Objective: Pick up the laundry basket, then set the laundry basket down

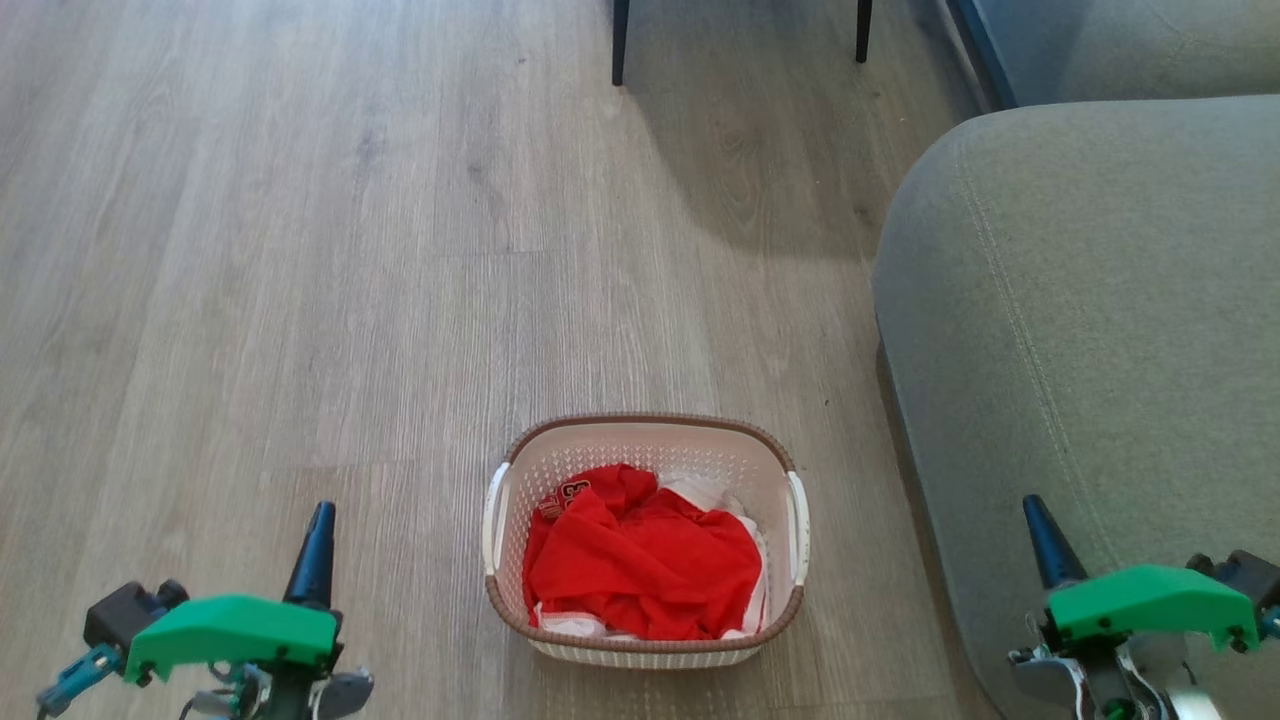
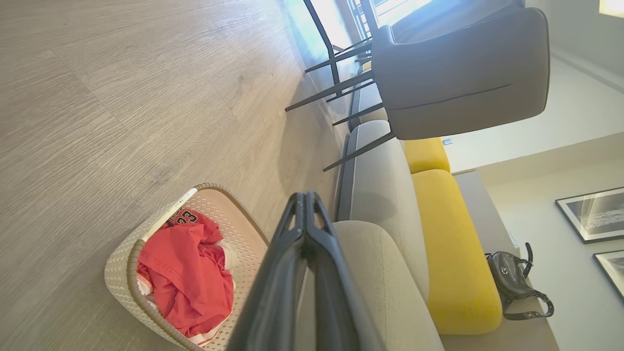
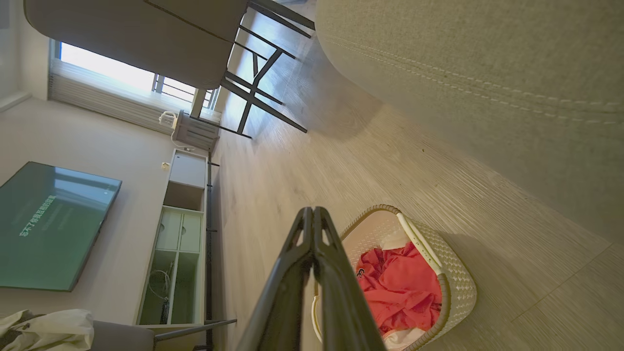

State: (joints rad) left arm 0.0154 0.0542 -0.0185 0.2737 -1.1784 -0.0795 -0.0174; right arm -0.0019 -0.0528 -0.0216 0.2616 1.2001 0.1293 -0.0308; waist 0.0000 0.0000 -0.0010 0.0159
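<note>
The laundry basket (image 1: 648, 430) stands on the wooden floor low in the head view's centre: cream perforated plastic, brown woven rim, a white handle on each side, red and white clothes inside. It also shows in the left wrist view (image 2: 119, 265) and the right wrist view (image 3: 458, 282). My left gripper (image 1: 320, 525) hangs shut to the basket's left, well apart from it, fingers (image 2: 307, 204) pressed together and holding nothing. My right gripper (image 1: 1035, 515) is shut too, off to the basket's right over the sofa arm, its fingers (image 3: 312, 217) closed on nothing.
A grey sofa (image 1: 1090, 330) fills the right side, close beside the basket. Dark chair legs (image 1: 620, 45) stand on the floor at the top. Open wooden floor (image 1: 300, 250) stretches left and ahead. A TV (image 3: 48, 224) and a white cabinet (image 3: 178, 243) line a far wall.
</note>
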